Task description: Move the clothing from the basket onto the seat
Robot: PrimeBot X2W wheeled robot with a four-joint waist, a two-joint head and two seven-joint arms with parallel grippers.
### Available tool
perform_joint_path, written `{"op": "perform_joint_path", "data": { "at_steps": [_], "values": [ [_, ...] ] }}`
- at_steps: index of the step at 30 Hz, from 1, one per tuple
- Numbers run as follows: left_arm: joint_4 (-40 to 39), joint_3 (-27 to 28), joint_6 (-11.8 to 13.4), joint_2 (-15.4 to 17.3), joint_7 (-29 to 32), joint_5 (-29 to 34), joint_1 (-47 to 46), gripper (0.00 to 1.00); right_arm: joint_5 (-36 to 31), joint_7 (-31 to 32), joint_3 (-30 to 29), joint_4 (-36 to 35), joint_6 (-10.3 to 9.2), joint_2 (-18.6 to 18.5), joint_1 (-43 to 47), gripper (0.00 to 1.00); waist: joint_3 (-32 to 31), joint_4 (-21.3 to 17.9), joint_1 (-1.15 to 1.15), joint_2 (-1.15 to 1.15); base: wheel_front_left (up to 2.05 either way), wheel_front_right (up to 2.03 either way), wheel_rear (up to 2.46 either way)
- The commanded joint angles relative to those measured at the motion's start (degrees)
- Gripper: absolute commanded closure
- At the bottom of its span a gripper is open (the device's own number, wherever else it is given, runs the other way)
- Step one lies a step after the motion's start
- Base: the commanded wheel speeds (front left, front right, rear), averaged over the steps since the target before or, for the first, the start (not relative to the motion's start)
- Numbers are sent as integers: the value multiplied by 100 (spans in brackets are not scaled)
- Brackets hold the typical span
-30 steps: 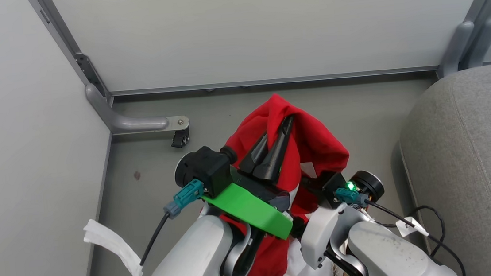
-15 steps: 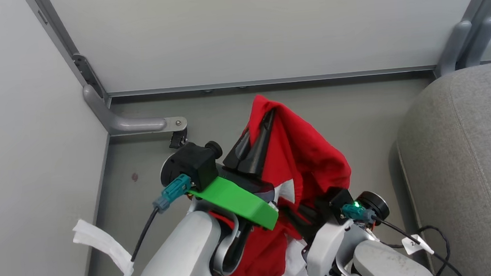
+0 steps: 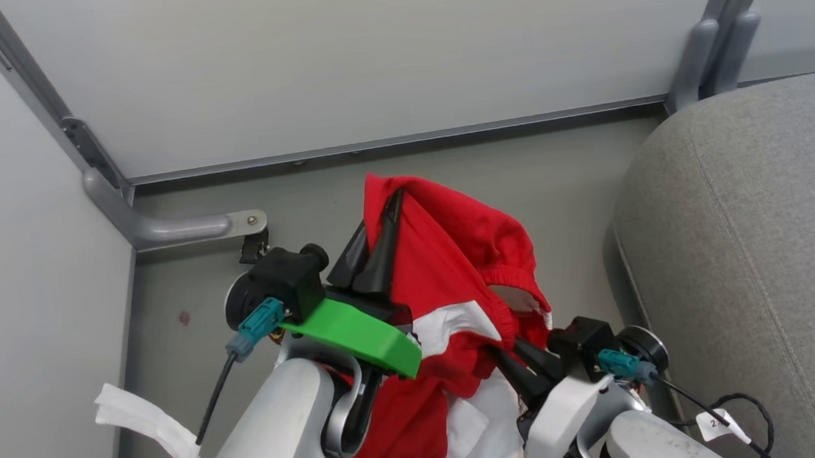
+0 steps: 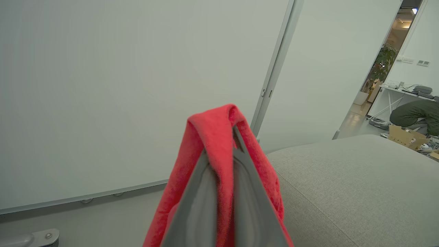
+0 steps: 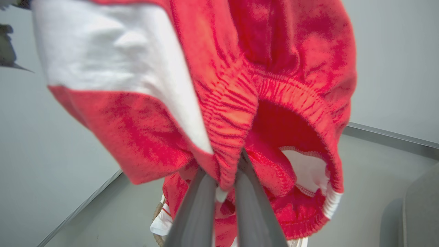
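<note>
Nearest, our right gripper (image 3: 505,359): closed tight, pinching a lower fold of the clothing (image 3: 456,276). Next, our left gripper (image 3: 382,213): clamped on its top edge, and we hold the red garment raised above the floor (image 3: 183,278). Beyond, rightward: the seat (image 3: 763,242), apart from the cloth.

Bright red clothing (image 3: 447,255) with white panel, grey woven seat (image 3: 763,242), vivid green bracket (image 3: 354,331)

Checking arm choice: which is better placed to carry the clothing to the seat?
Likely right: the right end effector, shut on the clothing, is nearer the seat than the left end effector.
</note>
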Motion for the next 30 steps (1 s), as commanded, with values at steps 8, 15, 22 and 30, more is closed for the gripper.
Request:
{"op": "perform_joint_path", "data": {
  "at_steps": [8,15,22,30],
  "values": [
    [313,515,-16,19,-3,629,288,0,-127,-1,-471,-1040,-4,0,303,100,85,-770,0,0,0,0,0],
    [377,1050,-108,20,-2,955,614,0,-152,-2,-685,-1638,-4,7,438,100,197,-1752,0,0,0,0,0],
    [280,1395,-170,20,-2,1234,847,0,-70,-2,-966,-1927,-4,36,478,100,292,-2725,0,0,0,0,0],
    [170,1417,-196,28,-2,1601,935,0,-214,-2,-1341,-2226,-4,30,412,100,475,-3492,0,0,0,0,0]
  ]
}}
